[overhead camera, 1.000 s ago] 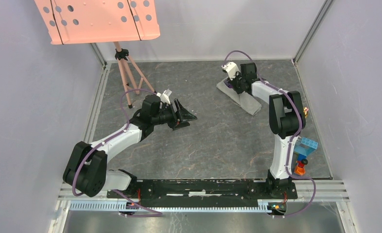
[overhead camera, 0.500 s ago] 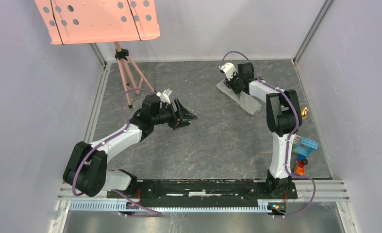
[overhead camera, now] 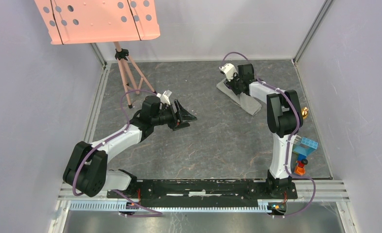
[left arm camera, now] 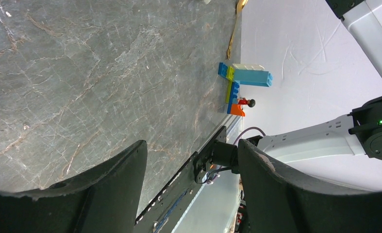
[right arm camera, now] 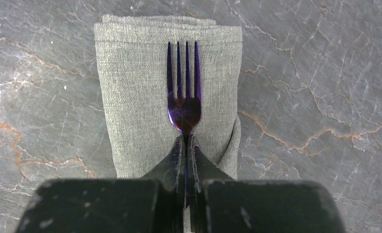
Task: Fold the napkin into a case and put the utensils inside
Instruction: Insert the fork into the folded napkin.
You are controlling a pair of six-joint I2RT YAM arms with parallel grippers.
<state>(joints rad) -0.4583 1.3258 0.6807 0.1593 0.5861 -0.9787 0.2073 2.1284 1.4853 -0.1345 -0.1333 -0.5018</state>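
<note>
The right fingers (right arm camera: 173, 162) pinch the thin, light, probably slippery fork (right arm camera: 184, 107) by its handle atop the soft folded napkin (right arm camera: 130, 97) on the surface (right arm camera: 300, 73), while the left fingers (left arm camera: 113, 182) hang open, empty.

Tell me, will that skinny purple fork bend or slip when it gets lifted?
The fork looks thin and metallic, so it is probably light but stiff. The right tool pinches only its narrow neck, so it might pivot or slip. Its glossy surface suggests it slides easily across the napkin.
</note>
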